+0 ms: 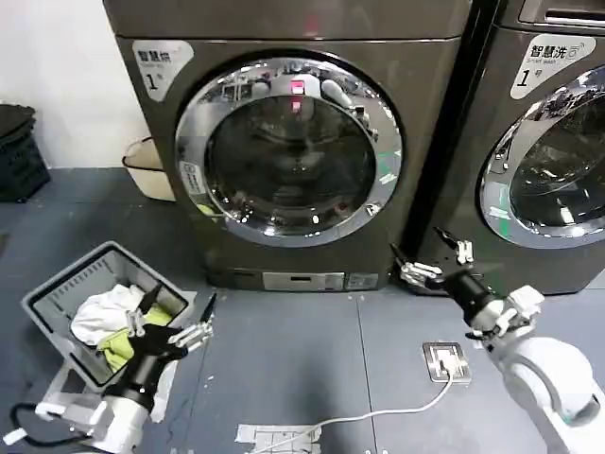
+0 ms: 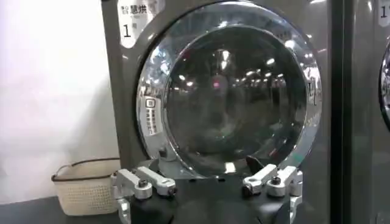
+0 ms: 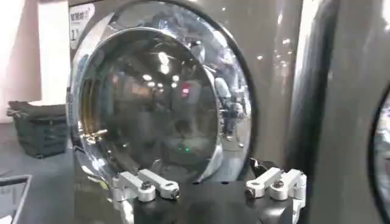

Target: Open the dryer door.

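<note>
Dryer door (image 1: 289, 149) shut; both end effectors low, well apart, open.

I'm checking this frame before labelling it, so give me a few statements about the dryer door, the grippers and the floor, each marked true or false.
1. The dryer door is shut. True.
2. The right gripper grips the door's chrome ring. False: it hangs open, short of the door, low at its right.
3. The left gripper is open above the grey laundry basket. True.
4. The pink mark sits at the door's bottom. False: it is near the top.
</note>
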Controlling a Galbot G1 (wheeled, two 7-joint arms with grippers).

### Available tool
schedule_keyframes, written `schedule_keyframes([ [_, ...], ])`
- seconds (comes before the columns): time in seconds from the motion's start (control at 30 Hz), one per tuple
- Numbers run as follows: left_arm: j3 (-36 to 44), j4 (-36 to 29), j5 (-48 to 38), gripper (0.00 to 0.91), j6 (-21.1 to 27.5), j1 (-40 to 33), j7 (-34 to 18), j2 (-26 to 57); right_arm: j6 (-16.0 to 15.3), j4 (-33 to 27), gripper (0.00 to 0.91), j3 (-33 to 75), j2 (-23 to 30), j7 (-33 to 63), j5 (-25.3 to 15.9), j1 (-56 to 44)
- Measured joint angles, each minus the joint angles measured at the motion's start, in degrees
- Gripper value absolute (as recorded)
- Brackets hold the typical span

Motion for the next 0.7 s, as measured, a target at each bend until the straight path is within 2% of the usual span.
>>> schedule_keyframes([
  [0.4, 0.1, 0.1, 0.1, 0.907, 0.0, -0.3, 0.0, -0.1, -0.9, -5.6, 0.907, -14.4, 2.4, 1.1, 3.9, 15.6],
  [0.7, 0.0, 0.2, 0.3, 0.907, 0.0, -0.4, 0.1, 0.1, -1.0, -10.1, 0.907, -23.6, 5.5, 1.5, 4.5, 25.7],
])
